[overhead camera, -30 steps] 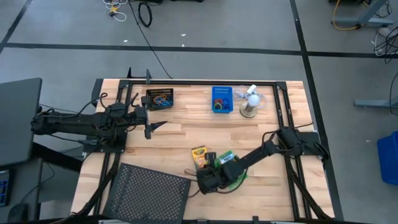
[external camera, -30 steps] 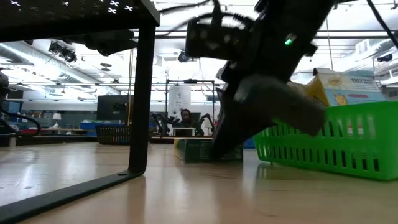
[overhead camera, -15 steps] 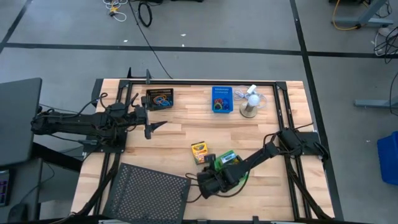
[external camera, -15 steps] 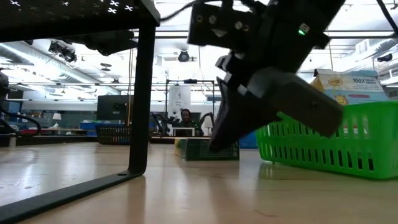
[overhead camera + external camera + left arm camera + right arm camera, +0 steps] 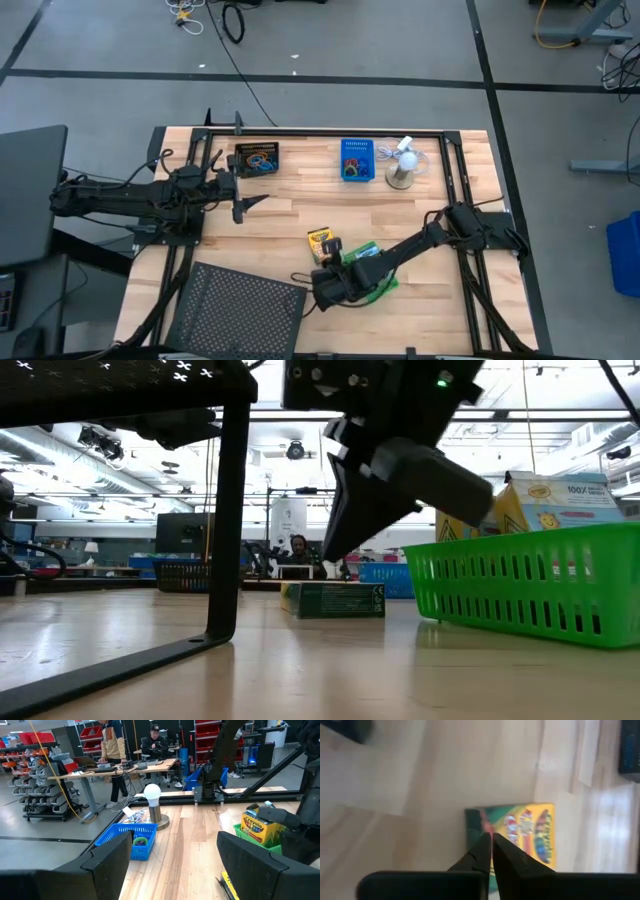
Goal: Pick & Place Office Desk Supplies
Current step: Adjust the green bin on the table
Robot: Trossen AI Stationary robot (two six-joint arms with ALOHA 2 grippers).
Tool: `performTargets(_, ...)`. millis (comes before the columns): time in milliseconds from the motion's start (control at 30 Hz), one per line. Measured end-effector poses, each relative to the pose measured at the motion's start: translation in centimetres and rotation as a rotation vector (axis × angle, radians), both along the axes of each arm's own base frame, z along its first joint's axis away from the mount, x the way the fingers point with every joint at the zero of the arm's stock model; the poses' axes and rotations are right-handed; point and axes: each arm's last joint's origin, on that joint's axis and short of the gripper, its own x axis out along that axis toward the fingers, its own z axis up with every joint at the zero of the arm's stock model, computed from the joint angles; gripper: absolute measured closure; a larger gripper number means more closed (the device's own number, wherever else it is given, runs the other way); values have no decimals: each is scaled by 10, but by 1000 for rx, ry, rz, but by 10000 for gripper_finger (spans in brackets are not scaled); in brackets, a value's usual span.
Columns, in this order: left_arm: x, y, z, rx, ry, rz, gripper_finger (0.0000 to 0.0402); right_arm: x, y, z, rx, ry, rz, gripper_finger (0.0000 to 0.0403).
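Here, the left gripper hangs spread apart over the table's left half, near the black bin of rubber-band loops. At centre, the yellow crayon box lies flat on the wood just beside the green bin. The right gripper hovers nearly clenched beside that box, grasping nothing.

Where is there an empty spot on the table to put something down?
Bare wood lies between the black bin, blue bin and crayon box. It is crowded around the green bin, where the right gripper hangs beside the mesh tray.
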Motion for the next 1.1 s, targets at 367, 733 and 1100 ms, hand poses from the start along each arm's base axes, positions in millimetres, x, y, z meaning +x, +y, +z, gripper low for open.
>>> performTargets(367, 0, 0, -2, 7, 18, 0, 99, -2, 7, 18, 204, 125, 0, 366)
performTargets(733, 0, 0, -2, 7, 24, 0, 99, -42, 69, 17, 306, 181, 4, 400)
performTargets(1100, 0, 0, -2, 2, 23, 0, 99, -89, 107, 14, 323, 259, -118, 402)
